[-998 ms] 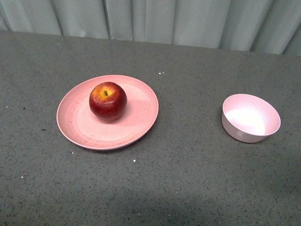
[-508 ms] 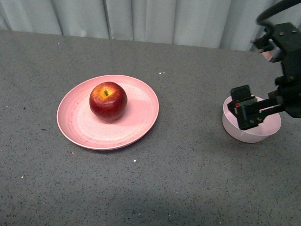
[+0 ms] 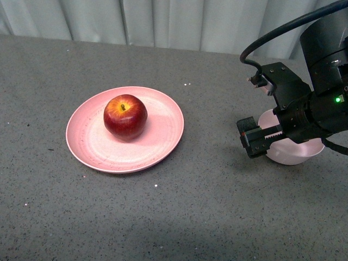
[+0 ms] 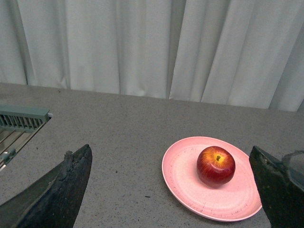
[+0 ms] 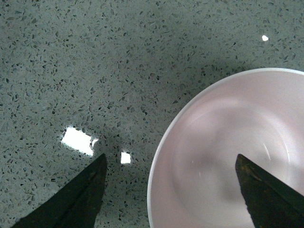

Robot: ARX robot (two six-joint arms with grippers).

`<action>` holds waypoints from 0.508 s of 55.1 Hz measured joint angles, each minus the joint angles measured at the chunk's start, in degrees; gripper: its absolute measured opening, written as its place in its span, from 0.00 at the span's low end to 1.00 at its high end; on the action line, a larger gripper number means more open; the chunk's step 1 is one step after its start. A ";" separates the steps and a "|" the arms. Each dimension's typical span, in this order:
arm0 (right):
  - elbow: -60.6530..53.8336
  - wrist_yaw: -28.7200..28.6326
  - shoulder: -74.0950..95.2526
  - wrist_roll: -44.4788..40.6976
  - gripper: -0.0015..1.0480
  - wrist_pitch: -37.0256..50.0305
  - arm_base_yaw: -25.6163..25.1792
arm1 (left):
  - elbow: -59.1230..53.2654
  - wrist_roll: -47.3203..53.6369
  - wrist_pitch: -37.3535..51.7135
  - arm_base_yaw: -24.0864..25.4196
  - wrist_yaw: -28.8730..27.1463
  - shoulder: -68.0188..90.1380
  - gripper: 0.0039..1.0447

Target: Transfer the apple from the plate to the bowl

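The dark-red apple (image 3: 125, 116) sits upright on the salmon-pink plate (image 3: 89, 155) at the left of the grey table. The pale pink bowl (image 3: 298, 152) stands at the right, empty and partly hidden behind my right arm. My right gripper (image 3: 252, 139) is open and empty, above the bowl's left edge. In the right wrist view the bowl (image 5: 228, 152) lies under one finger, and the right gripper (image 5: 173, 187) straddles its rim. My left gripper (image 4: 171, 190) is open and empty, well short of the apple (image 4: 216, 165) and the plate (image 4: 185, 185). It does not show in the front view.
A pale curtain (image 3: 174, 22) hangs behind the table's far edge. A grey-green slatted rack (image 4: 21, 118) shows at the side in the left wrist view. Bare grey speckled tabletop (image 3: 212, 163) lies between plate and bowl.
My right arm has come into the front view from the right and moved left over the bowl. The apple, the plate and the bowl have not moved.
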 joint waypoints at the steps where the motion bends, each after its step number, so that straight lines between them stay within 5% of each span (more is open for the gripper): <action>1: 0.07 0.00 0.11 0.00 0.74 -0.02 0.00 | 0.00 0.00 0.00 0.00 0.02 0.00 0.94; 24: 0.57 0.50 0.48 0.09 0.19 -0.98 -0.04 | 0.00 0.02 0.00 0.00 0.00 0.00 0.94; 28: 0.61 -0.59 0.44 0.37 0.04 -1.09 -0.04 | 0.00 0.02 0.00 -0.02 0.00 0.00 0.94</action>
